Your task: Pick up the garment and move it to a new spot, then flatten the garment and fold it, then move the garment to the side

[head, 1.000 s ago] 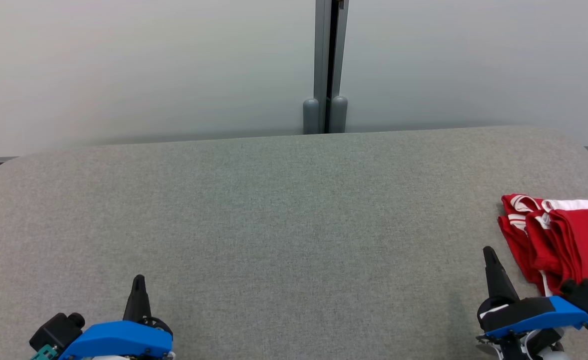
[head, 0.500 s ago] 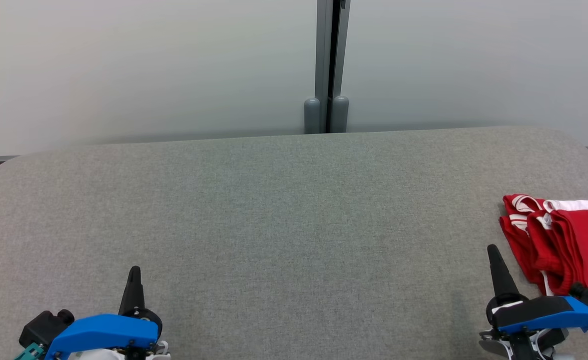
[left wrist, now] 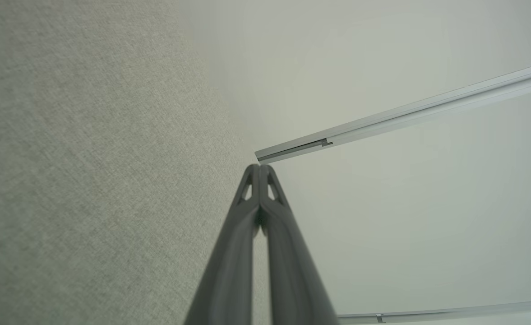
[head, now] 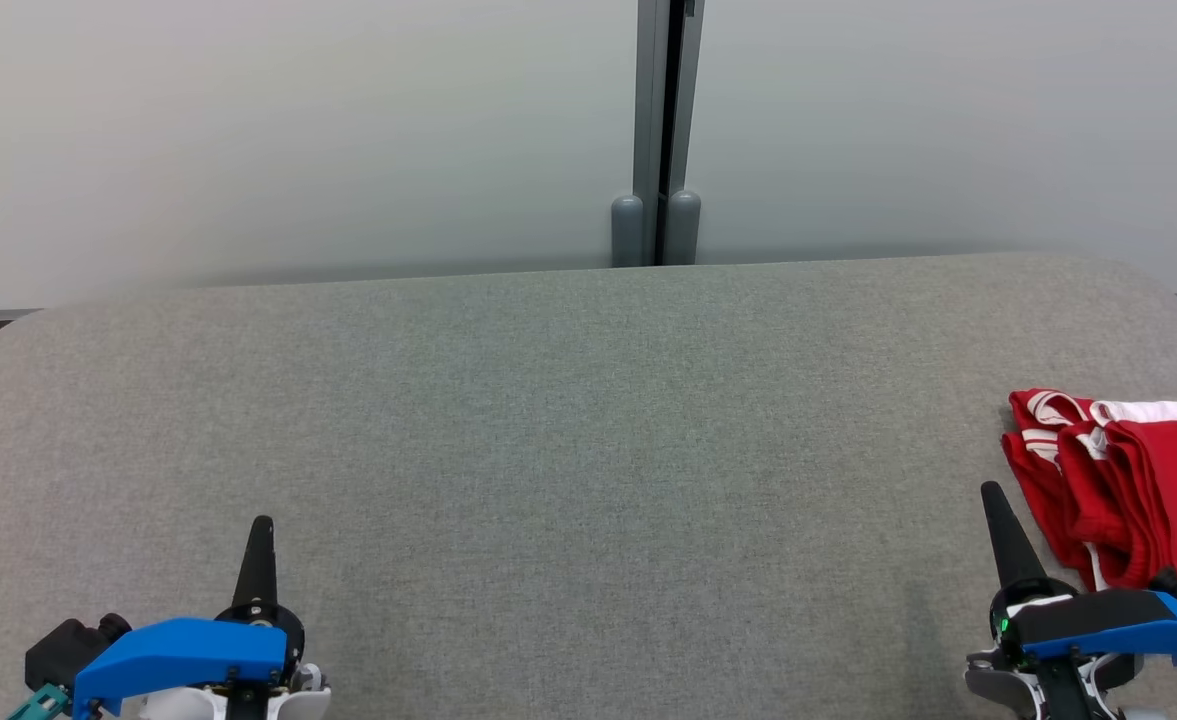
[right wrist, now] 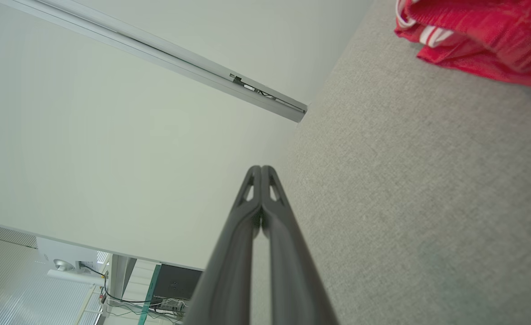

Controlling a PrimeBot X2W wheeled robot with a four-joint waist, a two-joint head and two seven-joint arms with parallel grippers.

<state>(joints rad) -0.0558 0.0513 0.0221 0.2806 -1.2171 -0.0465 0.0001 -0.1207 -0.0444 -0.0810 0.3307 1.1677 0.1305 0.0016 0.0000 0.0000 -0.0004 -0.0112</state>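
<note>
Low and apart, left fingers (head: 256, 560) and right fingers (head: 1006, 540) clenched, empty, pointing ahead.

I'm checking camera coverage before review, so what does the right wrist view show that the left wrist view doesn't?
Of the two, the right wrist view alone has the red garment lying on the grey cushion, some cables low down, and the right gripper, shut and empty. The left wrist view alone has the left gripper, also shut and empty. Both share the grey cushion, a pale wall and a metal rail.
</note>
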